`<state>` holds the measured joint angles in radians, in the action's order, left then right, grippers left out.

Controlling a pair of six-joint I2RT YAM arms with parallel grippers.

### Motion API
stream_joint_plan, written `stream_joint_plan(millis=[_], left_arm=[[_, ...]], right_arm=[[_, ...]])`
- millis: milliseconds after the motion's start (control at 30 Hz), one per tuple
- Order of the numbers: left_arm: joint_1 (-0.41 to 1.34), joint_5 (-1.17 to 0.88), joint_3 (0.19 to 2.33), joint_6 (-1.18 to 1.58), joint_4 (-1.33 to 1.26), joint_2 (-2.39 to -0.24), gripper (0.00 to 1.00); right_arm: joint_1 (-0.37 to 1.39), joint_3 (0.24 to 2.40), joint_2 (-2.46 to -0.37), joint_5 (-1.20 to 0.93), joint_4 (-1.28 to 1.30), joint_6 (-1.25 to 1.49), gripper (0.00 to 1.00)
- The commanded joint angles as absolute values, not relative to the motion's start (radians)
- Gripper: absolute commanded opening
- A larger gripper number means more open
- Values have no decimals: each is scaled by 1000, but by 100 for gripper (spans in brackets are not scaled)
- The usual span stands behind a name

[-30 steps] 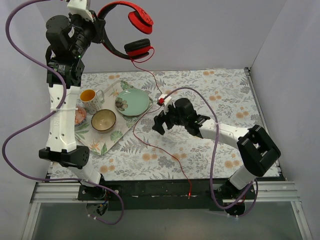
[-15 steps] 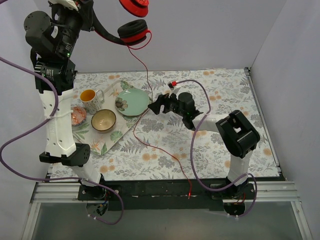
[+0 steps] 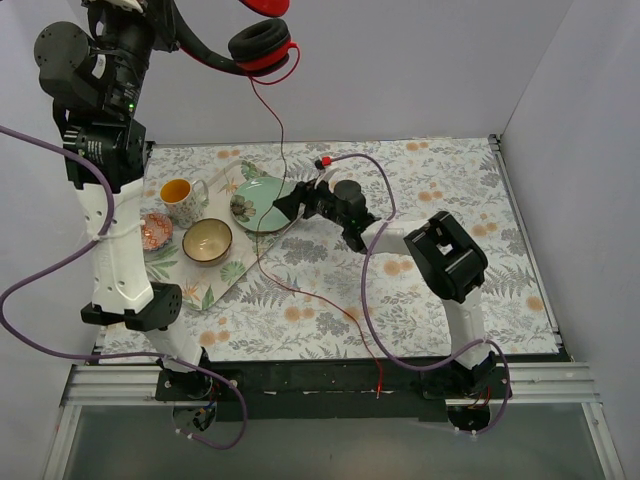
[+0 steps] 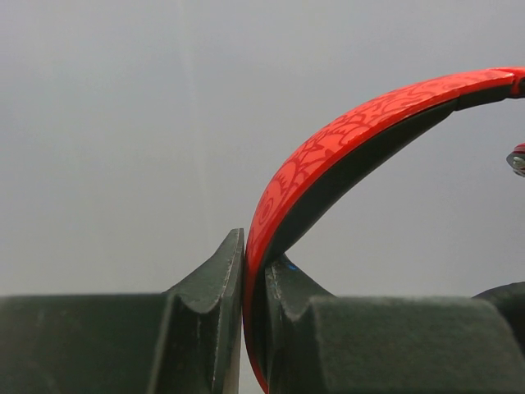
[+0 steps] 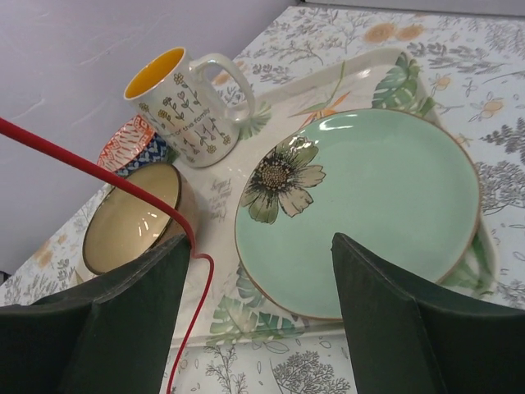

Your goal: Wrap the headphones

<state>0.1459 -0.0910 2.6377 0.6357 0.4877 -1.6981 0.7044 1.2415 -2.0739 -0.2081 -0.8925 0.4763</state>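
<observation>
**pixelmoth:** what's this rig sitting in?

**rk_bench:** a table point(image 3: 450, 185) under a white cloth printed with grey ferns and orange flowers, boxed in by plain pale grey panels: back wall point(image 3: 420, 60), left wall point(image 3: 30, 235), right wall point(image 3: 590, 120)

**pixelmoth:** lighting?

**rk_bench:** soft and even, shadows barely there. Silver metal rail point(image 3: 560, 382) runs along the near edge, dull grey-green surface point(image 3: 330, 450) below it, can't tell if that's floor

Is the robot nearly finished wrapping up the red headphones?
Not nearly. Done: the headphones are lifted high, the left tool shut on the headband. In hand: the right tool is open next to the cable, near the green plate. Left: all the wrapping; the cable hangs loose down to the table, with no loops around the headphones.
</observation>
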Motion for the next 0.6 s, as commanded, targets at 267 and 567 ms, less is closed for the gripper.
stream_joint_plan(millis=[267, 567], left_arm=[[146, -57, 2638, 660, 453, -1690, 0], [146, -55, 2626, 650, 453, -1686, 0]], right_arm=[[758, 1370, -2191, -235, -954, 572, 73], [794, 1310, -2168, -236, -1057, 615, 73]])
